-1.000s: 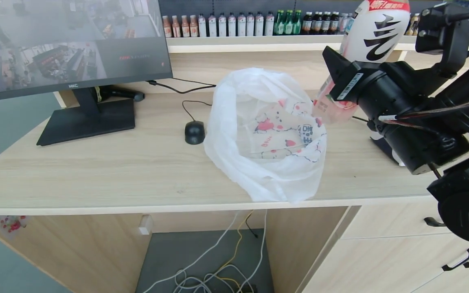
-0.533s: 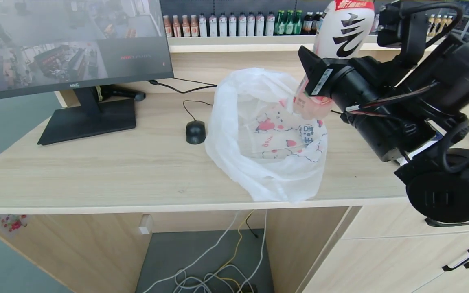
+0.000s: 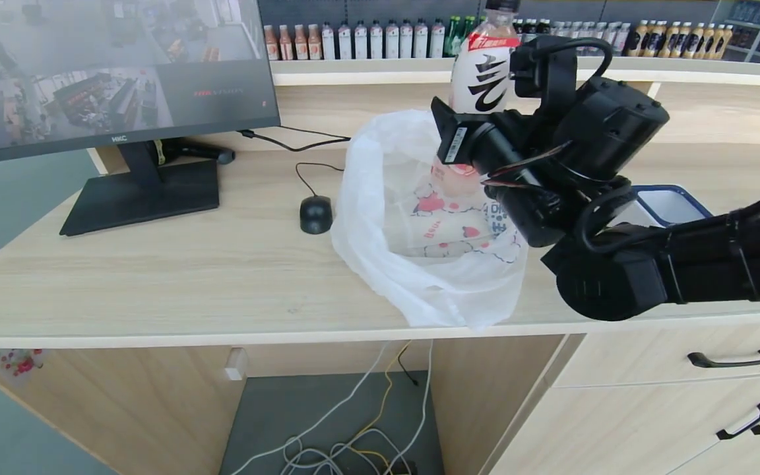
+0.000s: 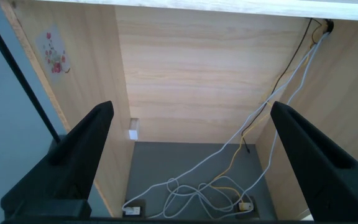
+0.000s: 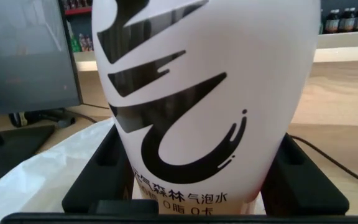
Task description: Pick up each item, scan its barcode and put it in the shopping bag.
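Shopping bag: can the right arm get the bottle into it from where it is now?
Probably yes. The right tool holds the bottle upright at the bag's wide-open mouth, near its far rim. Nothing lies between, and only a flat packet sits inside, leaving room.

Pale wooden desk (image 3: 156, 284) here. Monitor (image 3: 109, 66) stands at its left. Black mouse (image 3: 315, 214) sits just beside the white shopping bag (image 3: 380, 257).
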